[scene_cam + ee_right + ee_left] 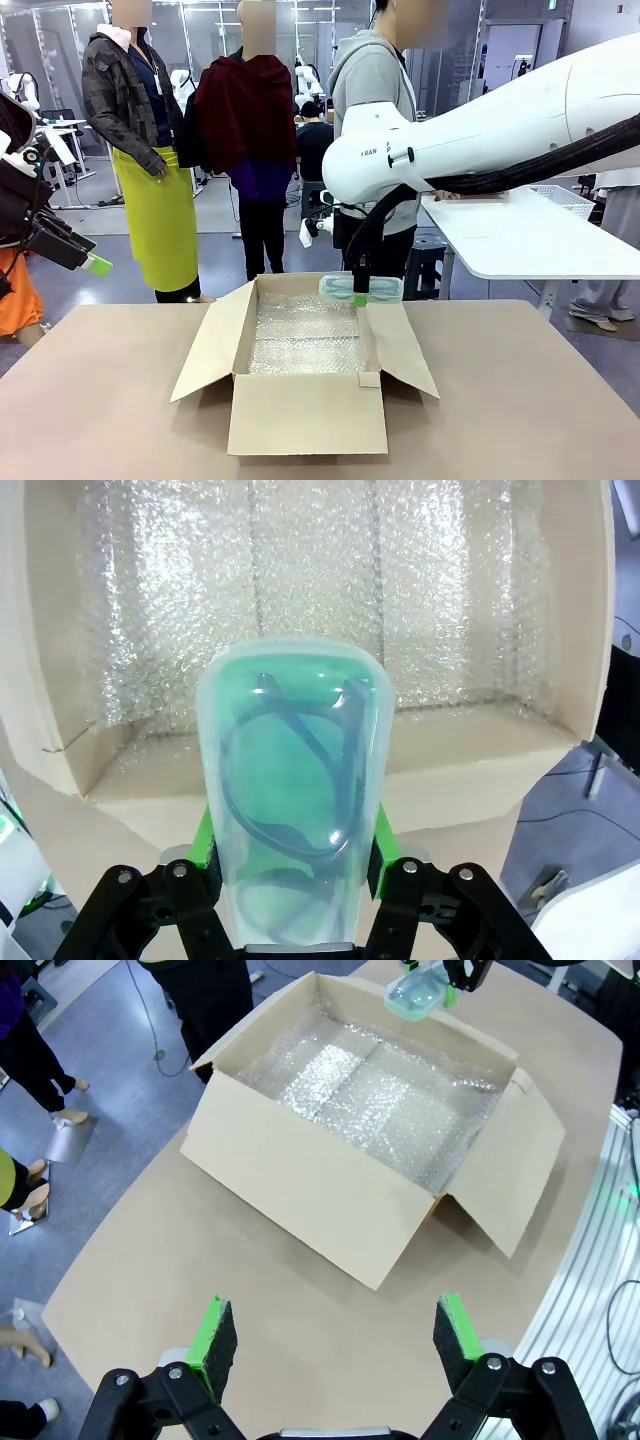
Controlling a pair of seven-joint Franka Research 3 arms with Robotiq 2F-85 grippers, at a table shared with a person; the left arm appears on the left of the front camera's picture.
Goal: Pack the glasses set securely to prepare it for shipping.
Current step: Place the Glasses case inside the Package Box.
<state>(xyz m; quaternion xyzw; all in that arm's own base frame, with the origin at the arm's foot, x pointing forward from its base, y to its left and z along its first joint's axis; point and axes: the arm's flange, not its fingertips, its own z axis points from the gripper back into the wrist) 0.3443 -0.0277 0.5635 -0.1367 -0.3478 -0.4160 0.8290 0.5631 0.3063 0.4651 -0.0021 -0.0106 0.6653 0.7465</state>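
Note:
My right gripper (360, 296) is shut on the mint-green glasses case (360, 289), held flat just above the far right rim of the open cardboard box (300, 410). In the right wrist view the translucent case (292, 800) shows dark spectacles inside and sits between the green pads (378, 840), over the box's bubble-wrap lining (300, 590). The left wrist view shows that case (415, 995) at the box's far corner. My left gripper (337, 1345) hangs open and empty high above the table, left of the box (330, 1200); it also appears at the left edge (95, 262). The pink-coral case is out of view.
The box's flaps are folded outward on the brown table (520, 400). Bubble wrap (300, 345) covers the box floor. A person (375, 90) stands behind the far edge, with others farther back. A white side table (520, 235) stands at the right.

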